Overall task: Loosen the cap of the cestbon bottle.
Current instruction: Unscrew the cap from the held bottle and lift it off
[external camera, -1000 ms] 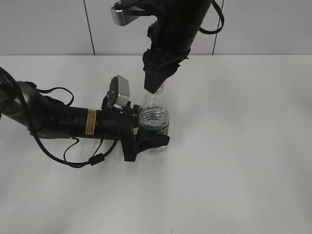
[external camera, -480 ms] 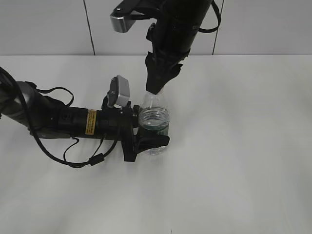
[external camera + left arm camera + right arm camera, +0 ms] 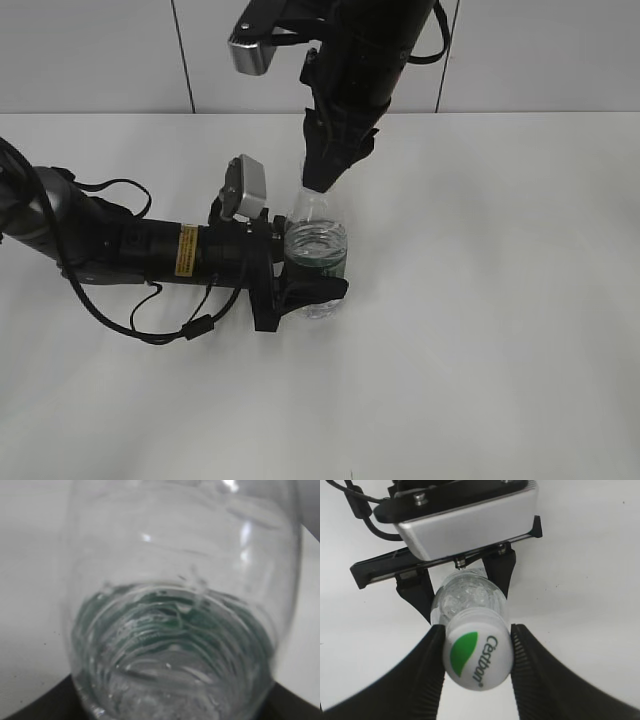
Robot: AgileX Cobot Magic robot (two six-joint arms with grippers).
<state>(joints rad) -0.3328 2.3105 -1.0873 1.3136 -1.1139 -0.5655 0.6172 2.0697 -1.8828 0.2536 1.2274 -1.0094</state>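
Bottle: it stood upright on the white table, near the middle of the exterior view; the bottle sat in the left gripper, whose black fingers were clamped round the lower body at the green band.
Cap: the white cap, green patch and lettering up, was pinched between the right gripper fingers, one pad on each side and touching it.
Right arm: it came down from above onto the neck.
Contents: clear water; in the left wrist view the surface sat about level with the green band, the upper body looked empty.
Risk, slip: the pads held a smooth, small cap; I'd judge they could skid round it instead of turning it.
Risk, twist: if the lower grip were too soft, the whole bottle might spin with the cap, and nothing loosens.
Risk, squeeze: thin plastic clamped hard could buckle, and water might spill once the cap gave.
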